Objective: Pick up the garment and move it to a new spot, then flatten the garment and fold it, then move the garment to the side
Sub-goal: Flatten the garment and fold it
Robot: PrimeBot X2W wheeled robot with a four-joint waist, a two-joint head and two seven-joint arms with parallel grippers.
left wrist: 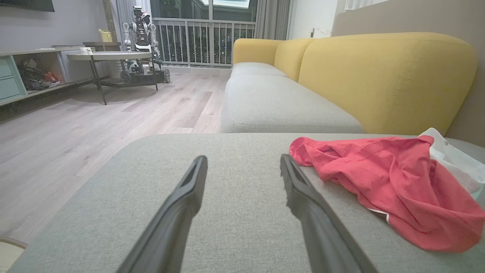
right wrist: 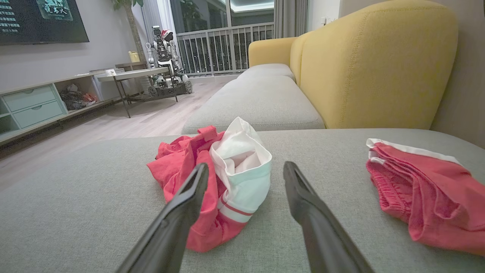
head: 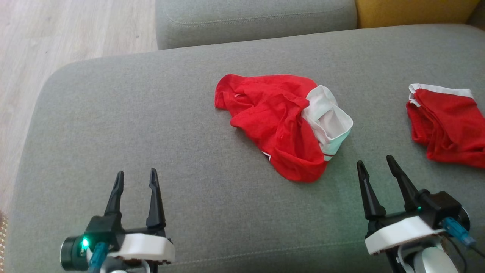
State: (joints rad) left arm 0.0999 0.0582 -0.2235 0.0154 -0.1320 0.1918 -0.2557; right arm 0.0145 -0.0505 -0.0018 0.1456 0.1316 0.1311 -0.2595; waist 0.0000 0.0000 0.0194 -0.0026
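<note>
Over the grey sofa cushion (head: pixel 113 125), our left pincer (head: pixel 136 171) hovers at the near left, its two dark fingers apart and holding nothing, well apart from any cloth. At the middle of the cushion lies the crumpled red garment (head: pixel 273 125), bunched in a heap with its white band (head: pixel 329 121) turned out on the right side; nothing touches it. Near it, to the right and just short of its near edge, our right pincer (head: pixel 374 159) hangs with fingers likewise spread and empty, the white band lying straight ahead in that arm's wrist view. At the far right rests a second red garment (head: pixel 447 125), which looks roughly folded. We judge that the first step, the pick-up, is in hand and not yet begun. The next move, as we read it, calls for the right pincer to reach forward and left, come down on a raised fold of the heap and close there, lifting the cloth clear of the cushion.
</note>
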